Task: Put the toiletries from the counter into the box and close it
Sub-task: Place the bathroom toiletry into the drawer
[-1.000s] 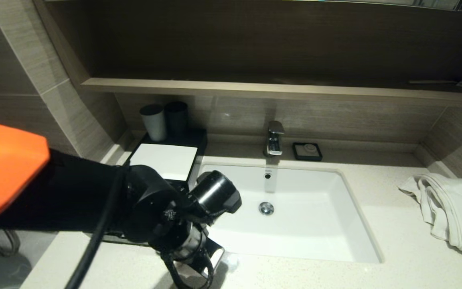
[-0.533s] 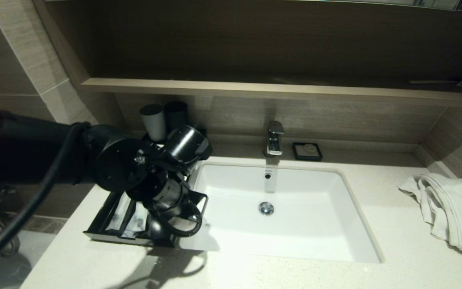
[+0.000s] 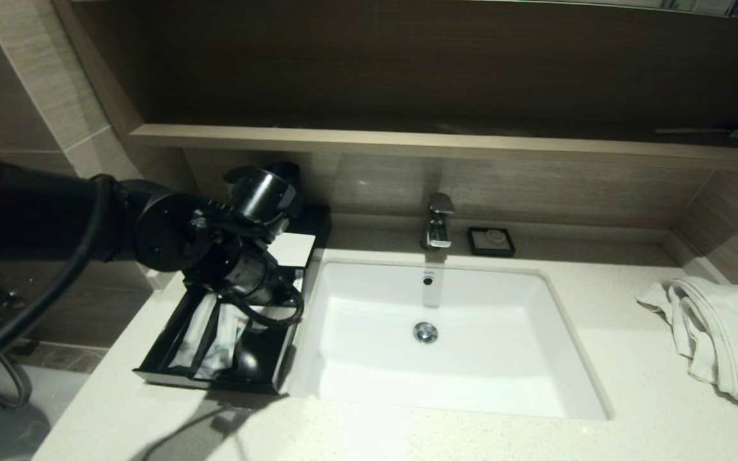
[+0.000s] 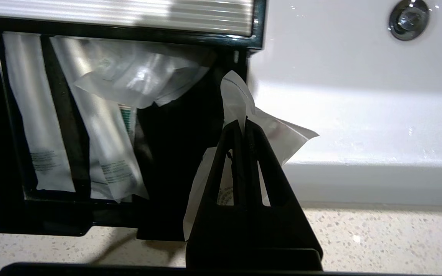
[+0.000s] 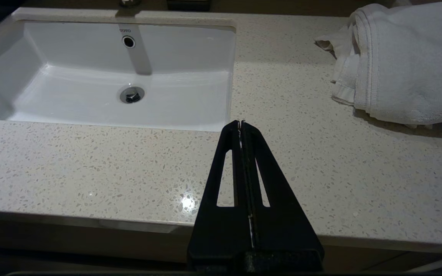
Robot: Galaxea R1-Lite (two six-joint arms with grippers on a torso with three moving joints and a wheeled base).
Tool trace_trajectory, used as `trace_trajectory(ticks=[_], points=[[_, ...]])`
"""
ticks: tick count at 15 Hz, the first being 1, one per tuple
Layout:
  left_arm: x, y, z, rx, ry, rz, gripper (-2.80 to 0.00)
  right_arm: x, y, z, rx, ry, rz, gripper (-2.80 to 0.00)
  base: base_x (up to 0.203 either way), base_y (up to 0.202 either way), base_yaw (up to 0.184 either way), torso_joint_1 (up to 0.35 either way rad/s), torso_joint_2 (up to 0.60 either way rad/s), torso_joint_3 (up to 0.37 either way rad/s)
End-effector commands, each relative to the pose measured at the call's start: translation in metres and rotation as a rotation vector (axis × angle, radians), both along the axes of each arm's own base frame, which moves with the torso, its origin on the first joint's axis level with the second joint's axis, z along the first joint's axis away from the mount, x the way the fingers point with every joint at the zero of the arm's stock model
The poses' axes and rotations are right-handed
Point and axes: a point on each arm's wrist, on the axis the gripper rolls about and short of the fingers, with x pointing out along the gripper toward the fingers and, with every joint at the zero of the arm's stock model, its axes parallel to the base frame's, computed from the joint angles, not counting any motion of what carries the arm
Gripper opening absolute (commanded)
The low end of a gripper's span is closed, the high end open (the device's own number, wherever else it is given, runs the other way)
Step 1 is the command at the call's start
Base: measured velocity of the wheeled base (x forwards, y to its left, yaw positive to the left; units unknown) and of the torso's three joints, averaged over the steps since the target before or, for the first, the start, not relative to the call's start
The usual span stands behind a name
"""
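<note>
Left gripper [image 4: 243, 124], pinching a packet [image 4: 240, 99], has moved over the drawer [image 3: 170, 368].

Black box [image 3: 170, 346], white packets [image 4: 136, 78], cream speckled counter [image 5: 90, 168], white towel [image 5: 401, 61]

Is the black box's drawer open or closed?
Open. The drawer sticks out toward the counter's front edge, showing wrapped toiletries lying inside.
</note>
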Motion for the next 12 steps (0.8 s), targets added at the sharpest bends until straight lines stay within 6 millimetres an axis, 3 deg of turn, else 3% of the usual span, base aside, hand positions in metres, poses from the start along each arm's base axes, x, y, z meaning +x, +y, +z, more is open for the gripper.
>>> trace_trajectory(ticks=[1, 12], points=[[0.01, 0.01, -0.008, 0.011, 0.021, 0.041, -2.8, 0.0, 0.0, 0.0, 0.0, 0.0, 0.0, -2.8, 0.0, 0.0, 0.0, 0.0, 0.0, 0.0], [0.02, 0.034, -0.031, 0.043, 0.094, 0.111, -2.8, 0.0, 0.0, 0.0, 0.0, 0.0, 0.0, -2.8, 0.0, 0.0, 0.0, 0.0, 0.0, 0.0]])
